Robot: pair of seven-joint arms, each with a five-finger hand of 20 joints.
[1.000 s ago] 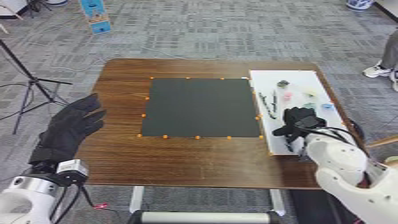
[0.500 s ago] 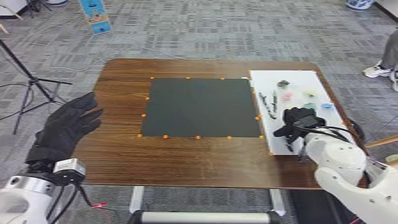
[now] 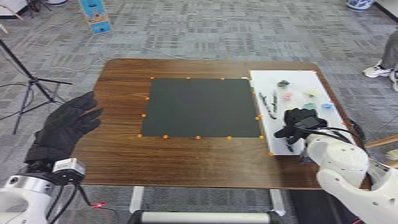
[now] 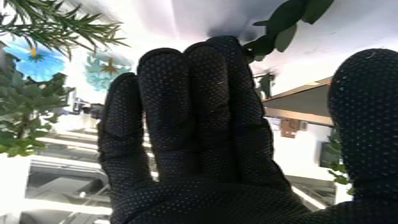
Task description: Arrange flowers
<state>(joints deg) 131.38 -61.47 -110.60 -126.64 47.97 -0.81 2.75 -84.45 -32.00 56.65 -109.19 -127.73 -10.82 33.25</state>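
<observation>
The left hand [image 3: 64,125] is open and empty at the bench's [image 3: 178,165] left edge. The right hand [image 3: 304,120] is over the white board [image 3: 298,77], fingers straight, thumb apart, holding nothing. Beyond it on the board are a blue flower [image 3: 327,106], a teal flower [image 3: 309,106], then a pink flower [image 3: 287,96].

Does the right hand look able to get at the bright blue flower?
Likely yes: the right hand is open over the white board, near the blue flower, with nothing seen between them.
</observation>
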